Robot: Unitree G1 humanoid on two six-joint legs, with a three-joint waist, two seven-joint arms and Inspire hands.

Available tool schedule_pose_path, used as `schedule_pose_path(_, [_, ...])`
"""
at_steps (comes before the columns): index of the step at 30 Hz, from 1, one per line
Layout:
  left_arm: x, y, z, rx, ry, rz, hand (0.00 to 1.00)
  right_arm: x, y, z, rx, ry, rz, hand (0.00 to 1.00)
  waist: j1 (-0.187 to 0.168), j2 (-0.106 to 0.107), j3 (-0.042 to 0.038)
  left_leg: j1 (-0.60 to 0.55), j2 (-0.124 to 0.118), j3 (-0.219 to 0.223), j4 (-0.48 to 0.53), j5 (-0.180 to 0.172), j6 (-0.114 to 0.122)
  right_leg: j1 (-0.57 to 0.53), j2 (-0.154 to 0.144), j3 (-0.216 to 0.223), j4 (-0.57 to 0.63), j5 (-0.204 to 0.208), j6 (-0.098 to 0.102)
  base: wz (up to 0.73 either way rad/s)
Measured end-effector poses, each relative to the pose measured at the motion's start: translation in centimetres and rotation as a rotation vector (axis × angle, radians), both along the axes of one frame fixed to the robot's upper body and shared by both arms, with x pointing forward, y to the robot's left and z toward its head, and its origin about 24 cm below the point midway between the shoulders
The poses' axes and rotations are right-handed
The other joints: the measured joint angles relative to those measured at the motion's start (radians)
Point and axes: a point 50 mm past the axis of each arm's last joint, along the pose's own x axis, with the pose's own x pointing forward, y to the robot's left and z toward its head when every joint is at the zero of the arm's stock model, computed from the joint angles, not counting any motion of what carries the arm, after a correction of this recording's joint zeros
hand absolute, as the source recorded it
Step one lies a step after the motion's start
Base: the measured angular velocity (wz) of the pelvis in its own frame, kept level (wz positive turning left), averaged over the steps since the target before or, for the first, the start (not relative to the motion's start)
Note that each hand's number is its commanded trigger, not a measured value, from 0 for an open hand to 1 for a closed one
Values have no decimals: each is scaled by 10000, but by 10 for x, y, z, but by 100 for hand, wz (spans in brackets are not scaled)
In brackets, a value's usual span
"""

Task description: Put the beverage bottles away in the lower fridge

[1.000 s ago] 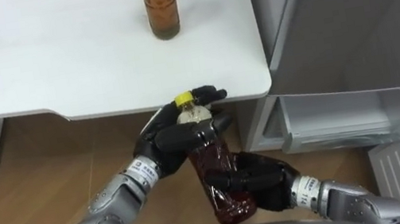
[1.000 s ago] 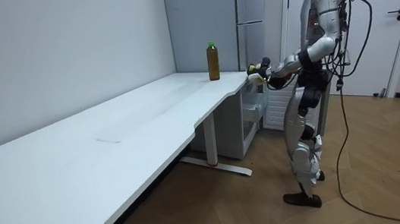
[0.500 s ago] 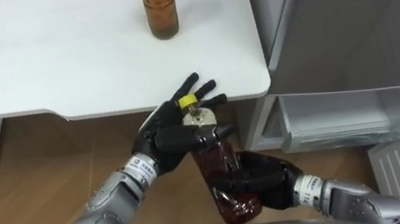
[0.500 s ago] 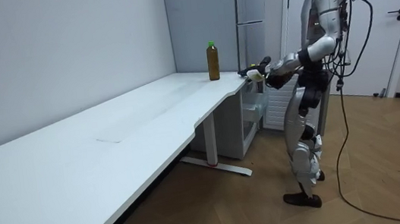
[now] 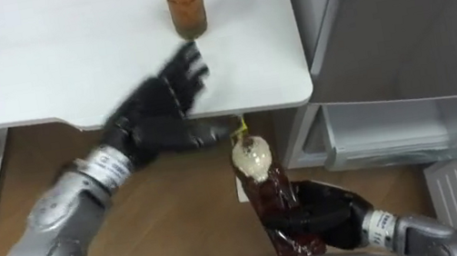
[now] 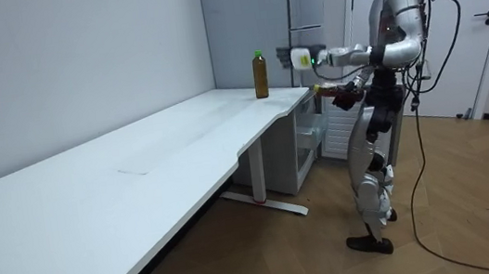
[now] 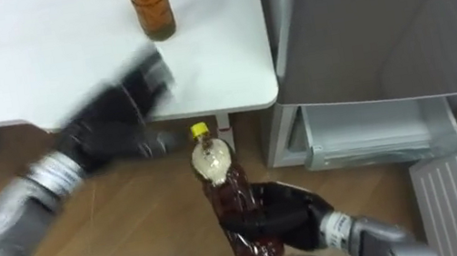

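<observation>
One bottle (image 5: 265, 186), base clasped in right robot hand (image 5: 330, 217); left robot hand (image 5: 158, 116) splayed near cap.

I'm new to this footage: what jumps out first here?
A brown bottle with a yellow cap, gripped low in front by the right hand. Above it, the open left hand stretches over the white table toward a second bottle; the fridge's bottom drawer shows at right.

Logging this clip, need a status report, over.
Left hand open, over table edge, near standing bottle. Right hand shut on yellow-capped bottle, cap up. Fridge drawer open, nothing in the way.
</observation>
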Motion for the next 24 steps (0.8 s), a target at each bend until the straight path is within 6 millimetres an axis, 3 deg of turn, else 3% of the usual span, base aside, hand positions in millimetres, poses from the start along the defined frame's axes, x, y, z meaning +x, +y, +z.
schedule_pose_path(3, [-9, 22, 41, -852, -2573, 1497, 0, -10, -3, -3, -329, 184, 55, 100, 231, 44, -64, 343, -42, 156, -176, 1, -3, 173, -39, 32, -45, -86, 68, -9])
schedule_pose_path(7, [-12, 33, 47, -1126, -2935, 2594, 0, -11, -5, -2, -538, -9, 59, 100, 561, 88, -156, 495, -54, 163, -264, 15, -19, 298, -42, -13, -173, -116, 64, 2])
schedule_pose_path(10, [-14, 42, 48, -776, -2903, 3404, 0, -14, -7, -2, -592, -146, -185, 100, 732, -16, -204, 558, -84, 34, -373, 52, -41, 447, -38, -161, -274, -114, 61, 15])
schedule_pose_path(15, [-23, 71, 59, -847, -3262, 5544, 0, -25, -15, -2, -788, -199, -708, 100, 954, 27, -206, 670, -131, -74, -377, 50, -44, 651, -46, -240, -348, -121, 75, 5])
schedule_pose_path(18, [-31, 89, 68, -981, -3673, 7197, 0, -33, -19, -3, -903, -23, -926, 100, 1159, 141, -152, 750, -133, -56, -421, 49, -45, 644, -58, -258, -338, -121, 75, -1])
schedule_pose_path(24, [-49, 119, 57, -841, -2800, 10512, 0, -38, -24, -5, -1307, 218, -1179, 100, 1360, 363, -143, 973, -170, -72, -598, 52, -52, 829, -76, -260, -361, -132, 89, -1])
